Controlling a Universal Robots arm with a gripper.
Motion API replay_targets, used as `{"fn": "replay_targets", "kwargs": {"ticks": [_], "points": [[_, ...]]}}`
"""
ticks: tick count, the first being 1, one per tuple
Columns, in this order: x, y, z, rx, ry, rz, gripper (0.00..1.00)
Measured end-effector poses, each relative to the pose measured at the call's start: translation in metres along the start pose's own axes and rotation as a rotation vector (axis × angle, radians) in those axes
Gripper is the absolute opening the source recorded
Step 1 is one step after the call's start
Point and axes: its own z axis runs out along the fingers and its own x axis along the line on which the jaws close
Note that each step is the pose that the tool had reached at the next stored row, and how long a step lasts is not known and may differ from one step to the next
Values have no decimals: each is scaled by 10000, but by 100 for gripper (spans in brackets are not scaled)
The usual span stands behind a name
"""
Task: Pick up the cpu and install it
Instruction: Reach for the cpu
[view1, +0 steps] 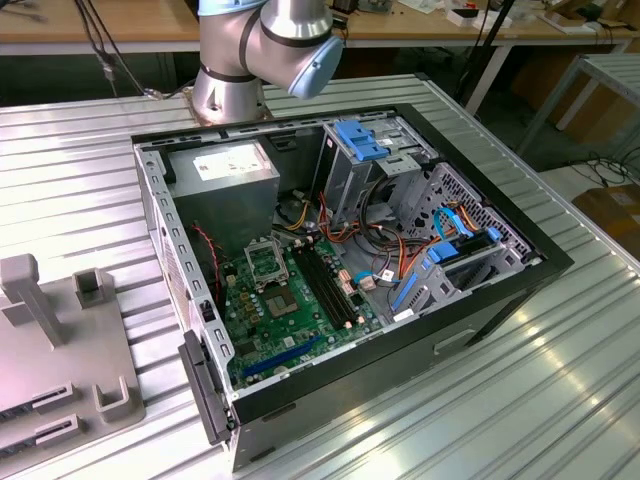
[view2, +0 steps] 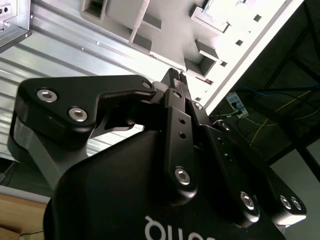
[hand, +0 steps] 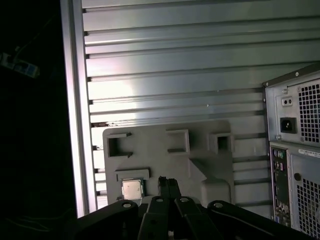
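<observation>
pincer (hand: 167, 183) near flat square silver cpu (hand: 131, 189)

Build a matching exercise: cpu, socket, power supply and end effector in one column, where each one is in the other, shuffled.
1. cpu
2. socket
3. power supply
4. end effector

A. on the green motherboard
B. pointing at the grey tray, holding nothing
C. in a pocket of the grey tray
D. in the case corner beside the arm's base

Pairs: 1-C, 2-A, 3-D, 4-B
</observation>
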Motion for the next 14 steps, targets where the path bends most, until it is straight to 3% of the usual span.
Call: {"fn": "replay_targets", "kwargs": {"ticks": [14], "points": [[38, -12, 9, 0, 0, 0, 11]]}}
